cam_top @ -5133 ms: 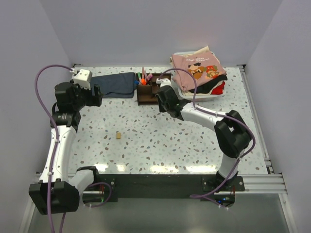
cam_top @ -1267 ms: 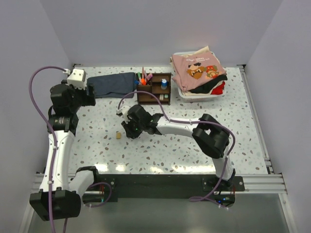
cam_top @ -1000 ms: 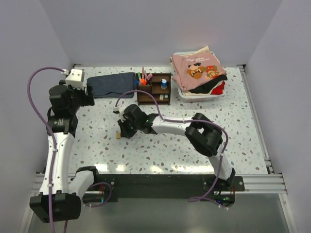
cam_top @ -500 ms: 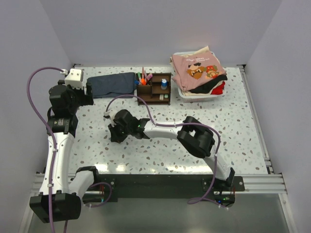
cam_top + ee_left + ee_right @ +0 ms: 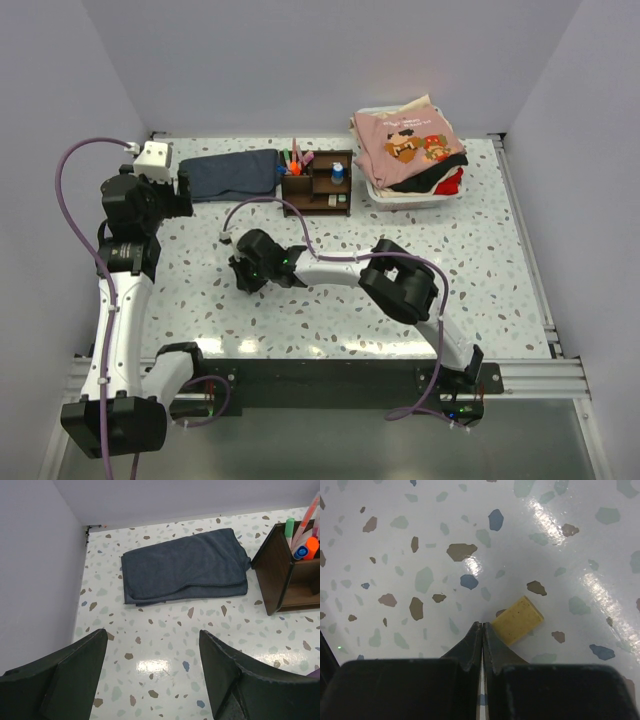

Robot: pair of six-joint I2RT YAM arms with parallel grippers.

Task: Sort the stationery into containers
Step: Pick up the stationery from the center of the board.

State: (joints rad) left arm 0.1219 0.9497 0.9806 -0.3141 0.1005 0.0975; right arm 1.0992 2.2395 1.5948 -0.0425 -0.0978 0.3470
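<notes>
Nearby, on the glossy speckled table [image 5: 330,310], the right gripper [image 5: 483,626] has its jaws pressed together, and the tan eraser [image 5: 518,619] lies flat just beside their tips, ungripped. Farther off, the left gripper [image 5: 152,635] hangs spread and empty. At the back sit the wooden organiser [image 5: 316,207] holding pens [image 5: 293,158], a folded blue cloth [image 5: 232,174] and a clothes bin [image 5: 408,150], under pale lilac walls.

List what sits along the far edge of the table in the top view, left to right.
dark blue folded cloth → brown wooden desk organiser → white bin holding pink clothes
</notes>
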